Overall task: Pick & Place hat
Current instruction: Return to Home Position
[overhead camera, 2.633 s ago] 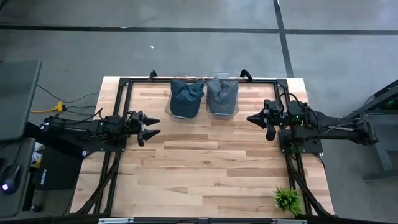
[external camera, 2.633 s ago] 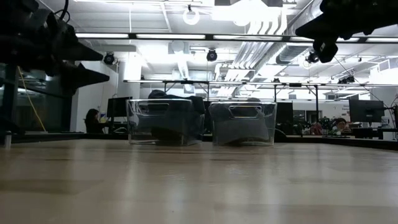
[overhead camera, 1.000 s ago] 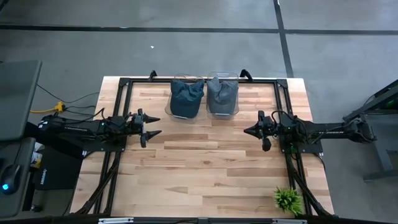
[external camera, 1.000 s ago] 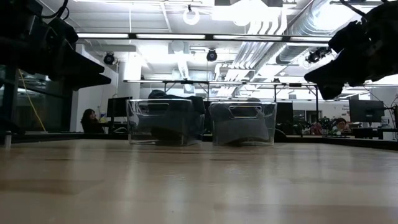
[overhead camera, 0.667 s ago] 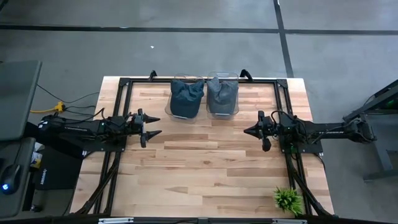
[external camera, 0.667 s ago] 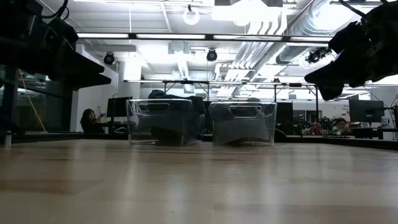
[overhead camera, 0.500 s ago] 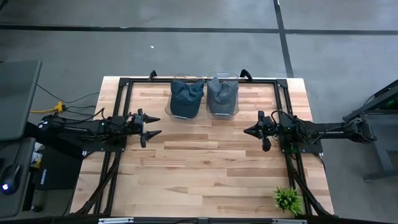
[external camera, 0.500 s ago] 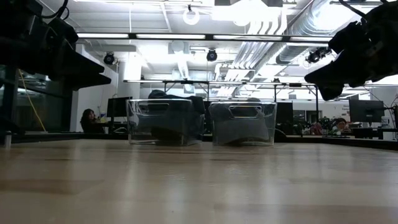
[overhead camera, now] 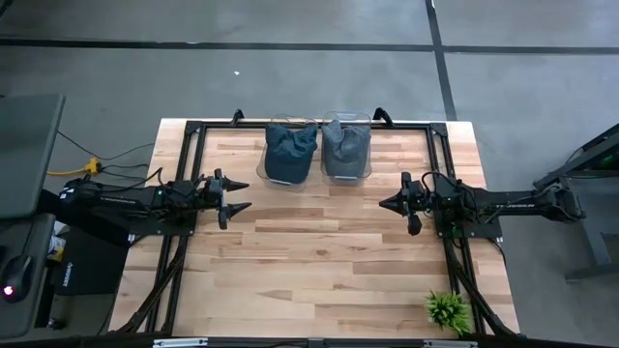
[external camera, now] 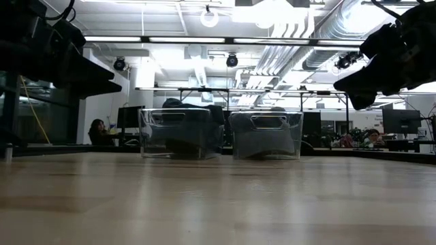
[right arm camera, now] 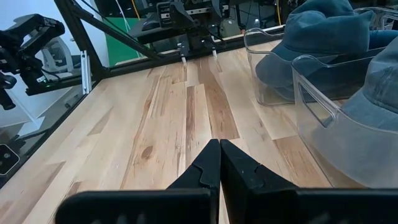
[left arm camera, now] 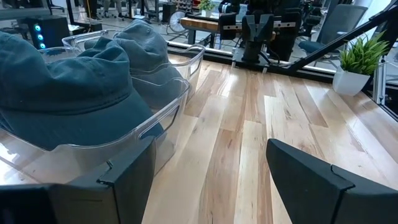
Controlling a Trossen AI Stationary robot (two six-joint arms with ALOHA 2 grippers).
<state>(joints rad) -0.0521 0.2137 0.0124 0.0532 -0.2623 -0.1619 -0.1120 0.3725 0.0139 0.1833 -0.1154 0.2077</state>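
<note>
A: High view?
B: Upper centre: blue cap (overhead camera: 290,153) inside left transparent bin (overhead camera: 260,166), gray cap (overhead camera: 346,150) inside right transparent bin (overhead camera: 370,159). Left gripper (overhead camera: 237,198) mid-left, right gripper (overhead camera: 387,204) mid-right, both apart from bins.
A: Low view?
B: Bins side by side at centre, caps dark inside.
A: Wrist views?
B: Left fingers (left arm camera: 124,180) spread wide, empty; right fingers (right arm camera: 202,171) pressed together, empty.

1. Floor (overhead camera: 290,77): grey concrete, with dark seam lines (overhead camera: 440,58) crossing it.
2. Table (overhead camera: 319,261): light wood planks, with a black frame (overhead camera: 213,123) round the edges.
3. Small green plant (overhead camera: 447,309) at a right-hand corner of the table (white pot, per the left wrist view).
4. Ceiling is open, with white ducts (external camera: 300,47) and strip lights (external camera: 170,39) on.
5. Beyond the table: desks with monitors (external camera: 398,121), and a person (external camera: 101,131) seated far left.
6. Yellow cable (overhead camera: 92,166) on the floor left of the table.
</note>
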